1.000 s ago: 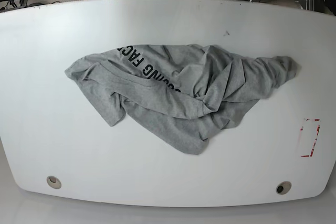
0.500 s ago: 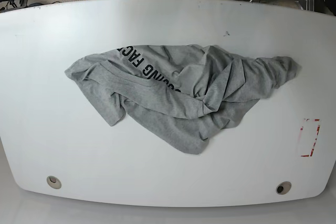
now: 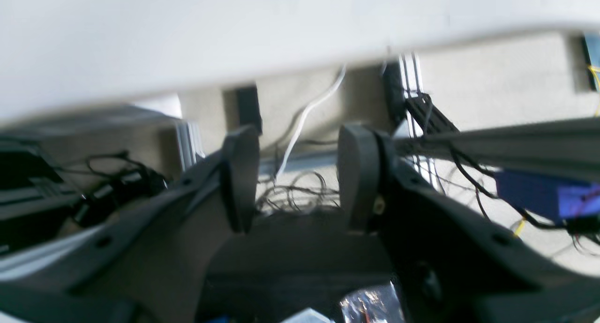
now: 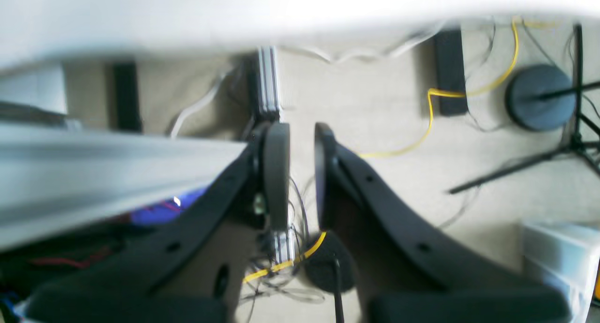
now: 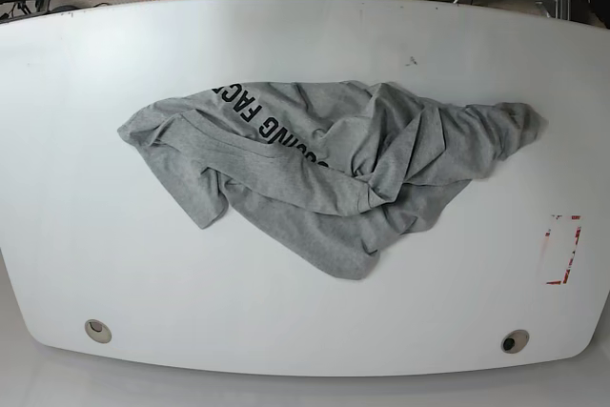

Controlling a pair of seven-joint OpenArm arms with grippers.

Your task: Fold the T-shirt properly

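The heather-grey T-shirt (image 5: 324,173) lies crumpled in the middle of the white table (image 5: 305,35) in the base view. Part of its black lettering (image 5: 262,121) shows on the upper left folds. One sleeve or corner reaches to the right (image 5: 519,121), another to the left (image 5: 143,131). Both grippers just show at the top edge of the base view. My left gripper (image 3: 297,140) is open and empty, off the table, facing the floor under the table edge. My right gripper (image 4: 301,135) has its jaws a narrow gap apart, empty, also off the table over the floor.
Red tape marks (image 5: 562,250) sit near the table's right edge. Two round holes (image 5: 96,330) (image 5: 515,341) lie near the front edge. Cables and stands lie on the floor beyond the table (image 4: 539,95).
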